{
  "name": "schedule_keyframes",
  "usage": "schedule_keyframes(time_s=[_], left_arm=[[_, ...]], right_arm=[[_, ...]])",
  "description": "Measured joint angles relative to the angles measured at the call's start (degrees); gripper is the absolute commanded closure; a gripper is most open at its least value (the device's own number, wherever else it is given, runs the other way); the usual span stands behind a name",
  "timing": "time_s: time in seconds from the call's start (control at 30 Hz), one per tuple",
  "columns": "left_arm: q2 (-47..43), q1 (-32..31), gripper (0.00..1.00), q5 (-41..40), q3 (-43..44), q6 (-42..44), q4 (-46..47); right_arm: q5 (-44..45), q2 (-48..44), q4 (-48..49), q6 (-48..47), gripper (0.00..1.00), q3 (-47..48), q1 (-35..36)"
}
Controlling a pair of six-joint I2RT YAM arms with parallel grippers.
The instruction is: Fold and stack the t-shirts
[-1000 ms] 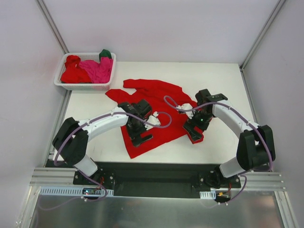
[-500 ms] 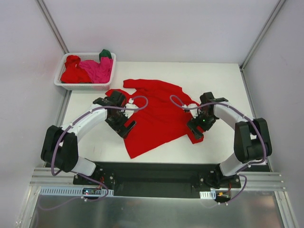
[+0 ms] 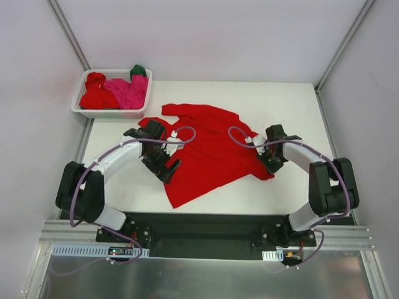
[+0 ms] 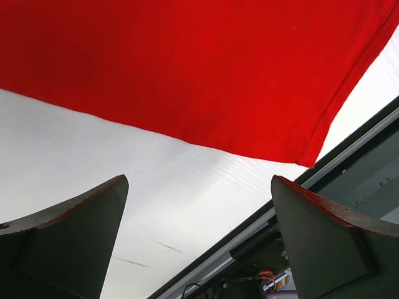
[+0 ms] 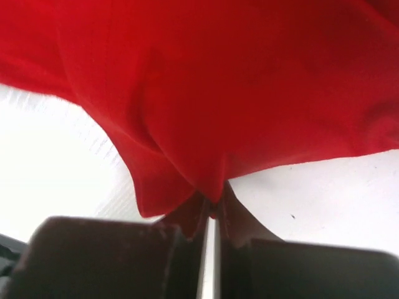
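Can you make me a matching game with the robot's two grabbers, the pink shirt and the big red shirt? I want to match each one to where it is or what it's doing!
Column one:
1. left gripper
2. right gripper
3. pink t-shirt
4. big red t-shirt

Column two:
A. lying in the white basket
B. spread out on the table
C. open, holding nothing
D. shut, pinching a fold of red cloth

Right pairs: 1-C, 2-D, 3-A, 4-B.
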Motion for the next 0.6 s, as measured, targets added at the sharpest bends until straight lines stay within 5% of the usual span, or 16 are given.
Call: schedule_keyframes(time_s=[0.47, 0.53, 0.57, 0.6], left_arm=[[13.29, -7.87, 0.01, -0.39, 6.40, -0.26, 1.16], [15.17, -10.54, 0.19, -0.90, 7.80, -0.28, 1.84], [16.22, -11.63, 0.63, -0.94, 8.52, -0.39, 1.90], [17.38, -12.50, 0.90, -1.09, 9.16, -0.63, 2.03]], right_arm=[[-0.72, -11.17, -10.01, 1.42, 0.99, -0.72, 2.05], [-1.29, -12.74, -11.69, 1.36, 0.99, -0.72, 2.56], [-1.62, -13.25, -12.50, 1.33, 0.99, -0.72, 2.71], [-2.01, -13.57, -13.25, 1.29, 0.99, -0.72, 2.80]])
